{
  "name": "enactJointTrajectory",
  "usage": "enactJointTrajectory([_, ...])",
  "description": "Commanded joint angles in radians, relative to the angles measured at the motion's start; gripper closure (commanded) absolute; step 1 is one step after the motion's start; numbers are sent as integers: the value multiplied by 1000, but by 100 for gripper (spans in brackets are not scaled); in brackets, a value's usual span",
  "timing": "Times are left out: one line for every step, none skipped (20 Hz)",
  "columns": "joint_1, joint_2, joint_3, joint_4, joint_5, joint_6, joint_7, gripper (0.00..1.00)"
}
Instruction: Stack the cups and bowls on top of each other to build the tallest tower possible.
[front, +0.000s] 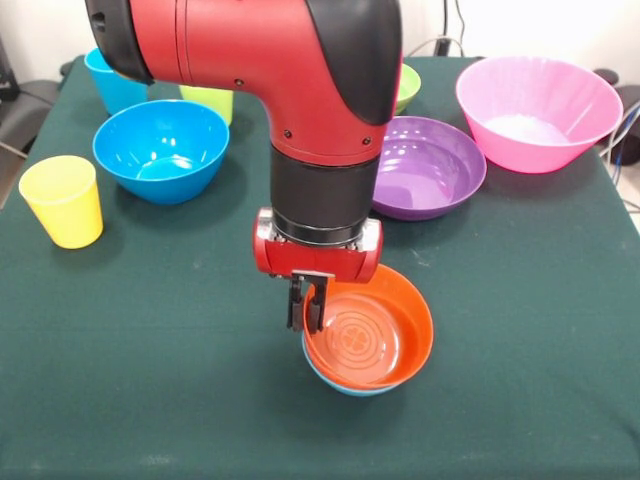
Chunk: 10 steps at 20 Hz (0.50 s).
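An orange bowl (372, 340) sits nested in a light-blue bowl (345, 384) at the table's front centre; this is the low tower. My gripper (308, 310) comes down at the orange bowl's left rim, with its fingers close together astride the rim. A yellow cup (62, 200) stands at the left. A blue cup (113, 82) and a lime green cup (208, 102) stand at the back left, partly behind my arm. A deep blue bowl (160, 150), a purple bowl (435, 165) and a large pink bowl (538, 112) stand apart. The green bowl (408, 88) peeks out behind my arm. The orange cup is hidden.
A dark green cloth (520, 330) covers the table. Cables lie at the back right, past the pink bowl. My red arm (300, 80) blocks the middle of the back of the table.
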Motion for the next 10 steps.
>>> enactJointTrajectory([8, -29, 79, 54, -49, 27, -146, 100])
enactJointTrajectory([10, -35, 77, 55, -49, 35, -146, 100])
enactJointTrajectory([12, -40, 75, 54, -49, 43, -148, 100])
enactJointTrajectory([12, -43, 75, 56, -47, 46, -148, 100])
enactJointTrajectory([12, -44, 76, 56, -47, 47, -147, 100])
enactJointTrajectory([12, -43, 75, 53, -47, 48, -147, 100])
enactJointTrajectory([12, -41, 76, 51, -48, 47, -147, 100])
enactJointTrajectory([12, -40, 77, 50, -48, 46, -147, 100])
enactJointTrajectory([12, -40, 77, 50, -48, 46, -147, 100])
enactJointTrajectory([13, -41, 76, 48, -48, 48, -147, 100])
